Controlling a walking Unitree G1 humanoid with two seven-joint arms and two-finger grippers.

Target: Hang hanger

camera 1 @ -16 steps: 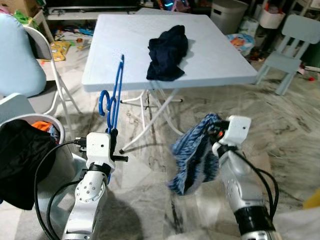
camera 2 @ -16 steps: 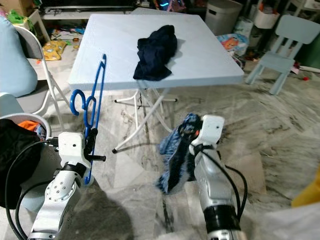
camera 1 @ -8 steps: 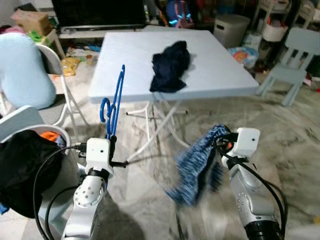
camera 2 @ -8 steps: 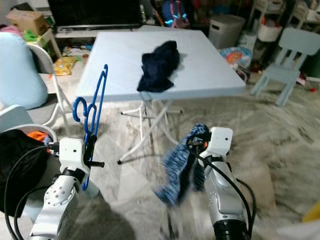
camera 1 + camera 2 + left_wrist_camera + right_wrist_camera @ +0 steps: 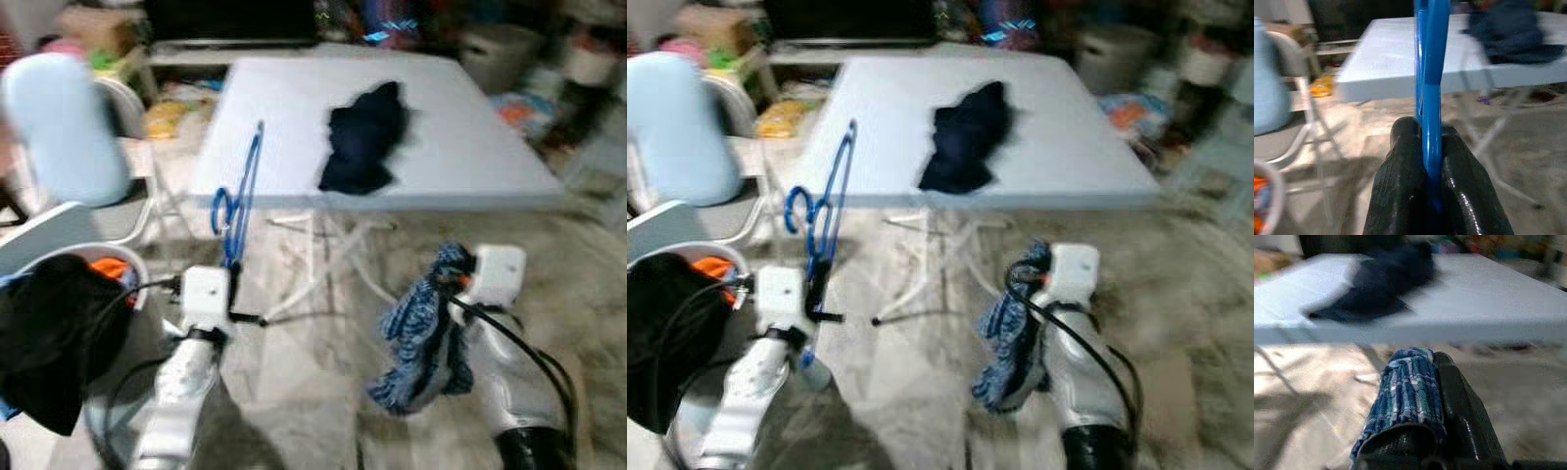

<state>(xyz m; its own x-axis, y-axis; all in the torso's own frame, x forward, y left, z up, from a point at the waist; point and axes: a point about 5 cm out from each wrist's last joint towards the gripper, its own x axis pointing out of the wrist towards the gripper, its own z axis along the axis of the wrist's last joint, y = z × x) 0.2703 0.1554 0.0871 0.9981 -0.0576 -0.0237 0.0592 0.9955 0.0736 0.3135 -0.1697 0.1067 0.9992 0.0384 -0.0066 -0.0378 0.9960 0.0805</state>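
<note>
blue hanger | upright, hook leftward | pinched low in left end effector, before table edge

The head views have swung and blurred, so the whole scene sits shifted toward the right. The blue-and-white checked cloth draped from the right pincer now hangs bunched closer against that arm. The right pincer sits about as high as a second ago.
</note>
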